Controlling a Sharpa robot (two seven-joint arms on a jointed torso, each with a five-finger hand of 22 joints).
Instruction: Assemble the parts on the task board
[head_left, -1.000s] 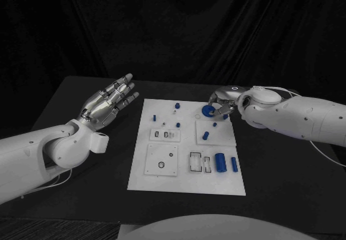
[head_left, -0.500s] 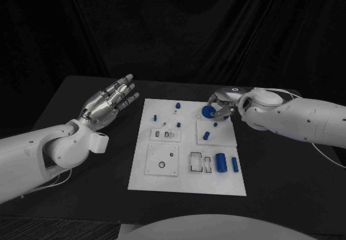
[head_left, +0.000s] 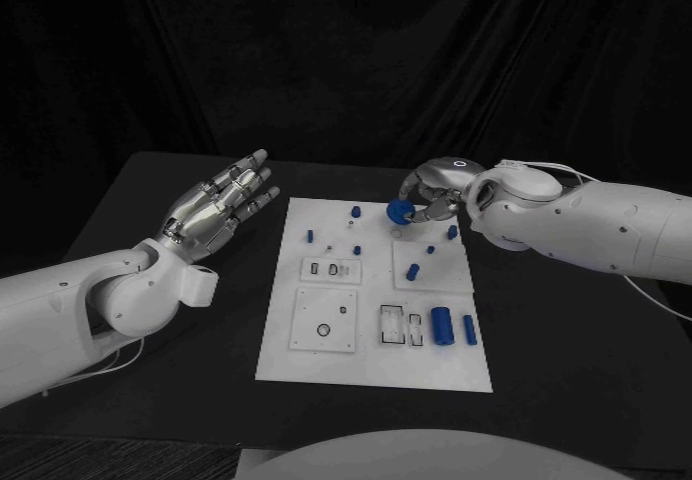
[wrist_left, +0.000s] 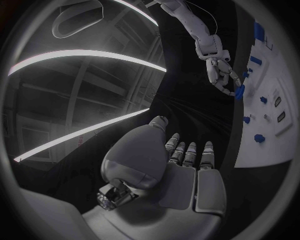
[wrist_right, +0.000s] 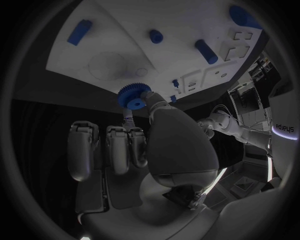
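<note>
From my head camera, the right silver hand covers part of the small blue toothed gear, so I can't make out its grip there. The tiny blue pegs on the white task board are too small for me to tell their shapes. In the left wrist view, the board is cut off at the circle's rim.

Camera setup: one head view, two wrist fisheyes.
Head camera looks obliquely down on the black worktop from mid-range, task board central. Left wrist camera sits behind the left hand, close, board at 3 o'clock. Right wrist camera sits behind the right hand, close over the board. All three share the board.
</note>
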